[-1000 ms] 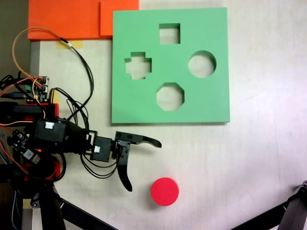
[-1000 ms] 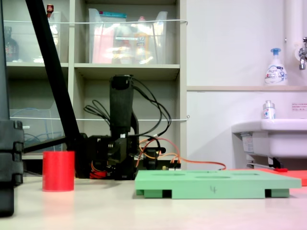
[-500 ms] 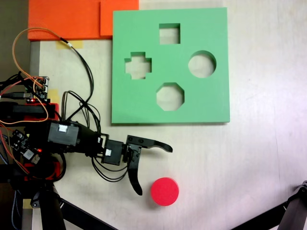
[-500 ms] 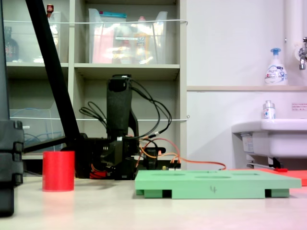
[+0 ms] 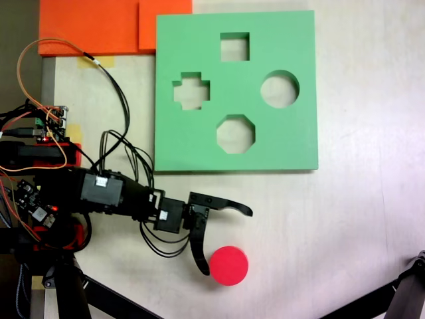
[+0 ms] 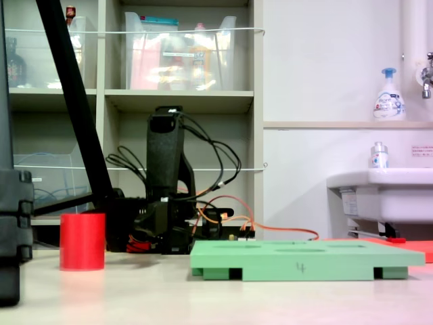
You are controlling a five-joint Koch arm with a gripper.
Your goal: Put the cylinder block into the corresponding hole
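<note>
While the black fingers (image 5: 228,241) stand spread wide and grasping nothing, one tip lies just beside the left edge of the short bright red cylinder block (image 5: 229,265) and the other reaches out above it in a fixed view, so the block sits near the mouth of the gap but is not yet between them. That wide spread is probably there to leave room for the block's full width on the approach.

The block stands upright on the pale surface (image 5: 358,212), well apart from the square green foam board (image 5: 199,146); in a fixed view from the side it shows as a red cylinder (image 6: 82,241) left of the board (image 6: 304,261). The circular hole (image 5: 279,89) lies on the board's right side in the view from above, beside an octagonal cutout (image 5: 235,133), a square cutout (image 5: 234,46) and a cross-shaped cutout (image 5: 191,90). Its opening is unfilled, so the placing is yet to be done.

Compared with a second ago, the arm has stretched further right and down toward the block, bringing the lower tip from well short of it to nearly touching. Block and board have not shifted.
</note>
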